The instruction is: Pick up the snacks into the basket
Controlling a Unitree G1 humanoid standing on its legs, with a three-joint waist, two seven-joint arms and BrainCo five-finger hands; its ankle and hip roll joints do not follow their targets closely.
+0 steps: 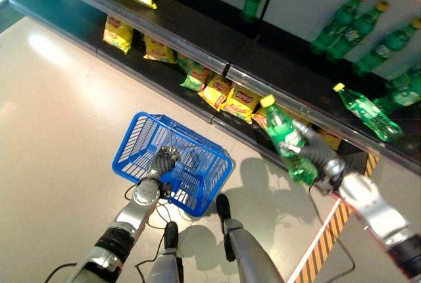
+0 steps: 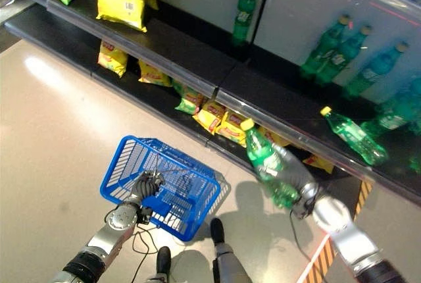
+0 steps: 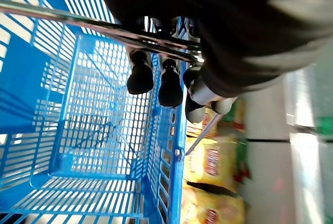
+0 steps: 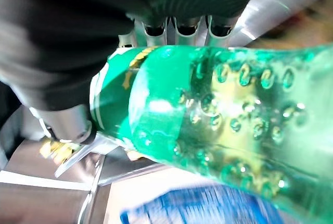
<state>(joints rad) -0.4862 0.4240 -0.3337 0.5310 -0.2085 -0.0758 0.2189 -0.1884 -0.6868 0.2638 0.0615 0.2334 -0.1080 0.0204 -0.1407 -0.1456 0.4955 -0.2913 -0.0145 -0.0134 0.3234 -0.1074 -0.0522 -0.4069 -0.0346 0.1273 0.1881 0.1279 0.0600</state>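
Currently the right robot hand (image 1: 317, 158) holds a green bottle (image 1: 286, 137), fingers and thumb wrapped round its lower body, yellow cap pointing up and away toward the shelf. The bottle hangs in the air in front of the lower shelf edge (image 1: 197, 56), to the right of the blue basket (image 1: 141, 139) and apart from it. The left robot hand (image 2: 146, 184) is curled round the basket's wire handle (image 3: 104, 26); the basket hangs just above the floor (image 1: 59, 112) and looks empty in the left wrist view.

Handling, as a judgement: the bottle is probably full, so fairly heavy. Its plastic wall is smooth, dimpled and glossy, hence slippery; it yields a little under pressure but does not break easily. The present hold on the labelled lower body is sound; a hold nearer the neck would let the weight swing.

The snack bags (image 1: 223, 93) on the lower shelf are light, soft and crinkly. Take one by the upper seam or across the flat face, with a light pinch.

Clearances:
- The shelf edge runs just behind the bottle; the cap sits close to it.
- More green bottles (image 1: 365, 108) lie and stand on the upper shelf to the right.
- Open floor lies between bottle and basket.
- The basket rim (image 2: 197, 168) faces up with its mouth unobstructed apart from the handle and the left robot hand.
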